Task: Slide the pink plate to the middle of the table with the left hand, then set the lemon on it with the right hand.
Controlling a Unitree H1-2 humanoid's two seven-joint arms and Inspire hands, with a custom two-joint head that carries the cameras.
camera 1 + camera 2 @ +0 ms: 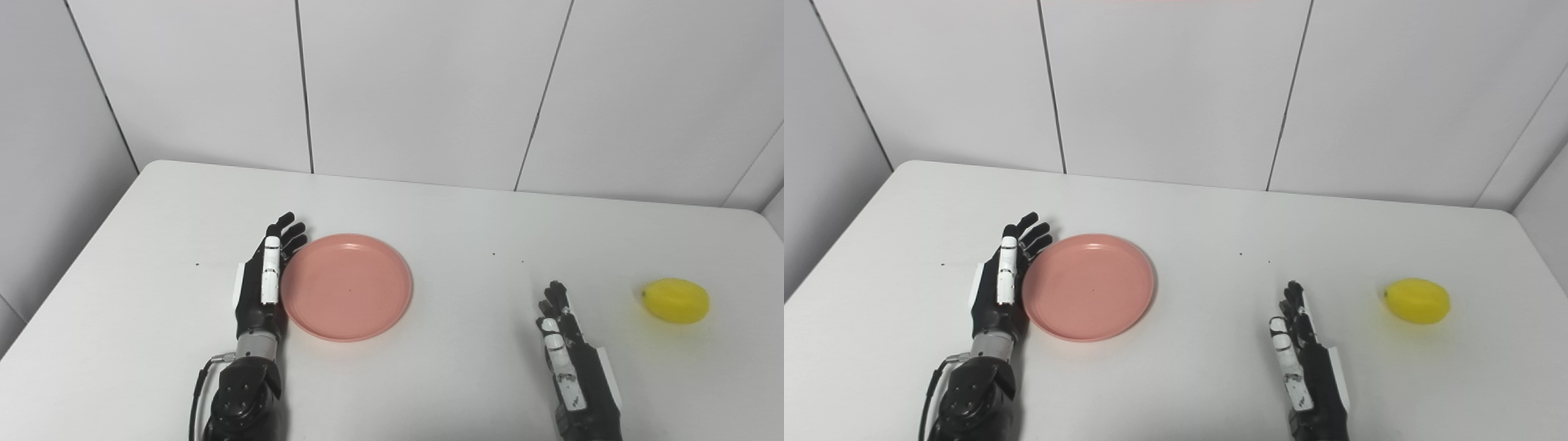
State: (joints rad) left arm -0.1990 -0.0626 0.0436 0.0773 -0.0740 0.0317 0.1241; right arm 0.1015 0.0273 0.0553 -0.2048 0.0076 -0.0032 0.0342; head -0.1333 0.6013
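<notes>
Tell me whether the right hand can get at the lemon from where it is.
Probably yes: the right hand is open and holds nothing, and only bare table lies between it and the lemon.

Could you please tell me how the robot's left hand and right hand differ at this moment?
The left hand lies against the pink plate's left rim; the right hand touches nothing, well short of the lemon. The left hand reaches farther up the table than the right hand. Both are open, edge-on, fingers pointing away.
</notes>
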